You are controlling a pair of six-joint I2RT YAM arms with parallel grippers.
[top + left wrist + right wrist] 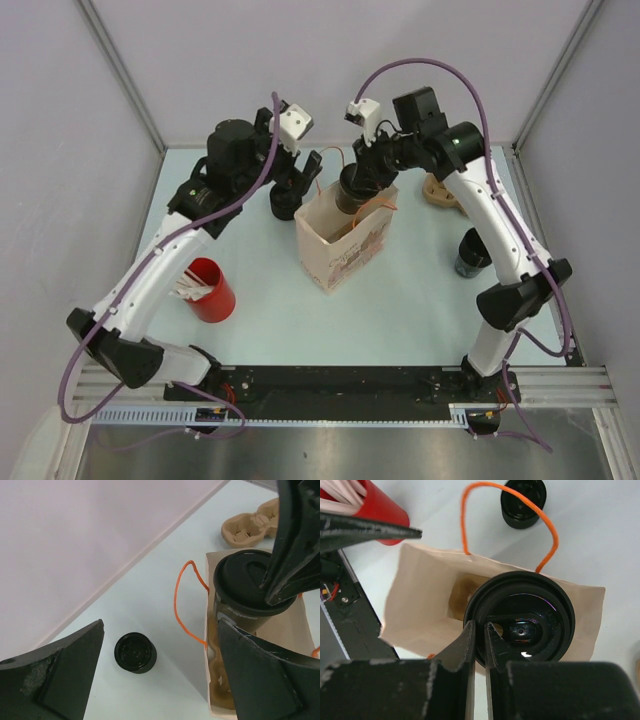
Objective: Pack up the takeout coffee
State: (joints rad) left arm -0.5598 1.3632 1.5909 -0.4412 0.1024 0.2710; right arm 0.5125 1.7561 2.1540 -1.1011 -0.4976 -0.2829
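Note:
A brown paper bag (pixel 340 250) with orange handles stands open in the middle of the table. My right gripper (pixel 365 165) is shut on the lid rim of a black takeout coffee cup (pixel 352 192), holding it in the bag's mouth. In the right wrist view the fingers (pixel 470 645) pinch the rim of that cup (pixel 530 620) over the bag (pixel 425 595). My left gripper (pixel 295 185) is open beside the bag, above a second black cup (pixel 283 205). Its wrist view shows this cup (pixel 135 652) on the table between wide-spread fingers (pixel 60 675), with the bag (pixel 212 700) at the right.
A third black cup (pixel 470 255) stands by the right arm. A cardboard cup carrier (pixel 440 190) lies at the back right. A red cup (pixel 210 290) of white stirrers stands at the front left. Another carrier (pixel 222 675) sits inside the bag.

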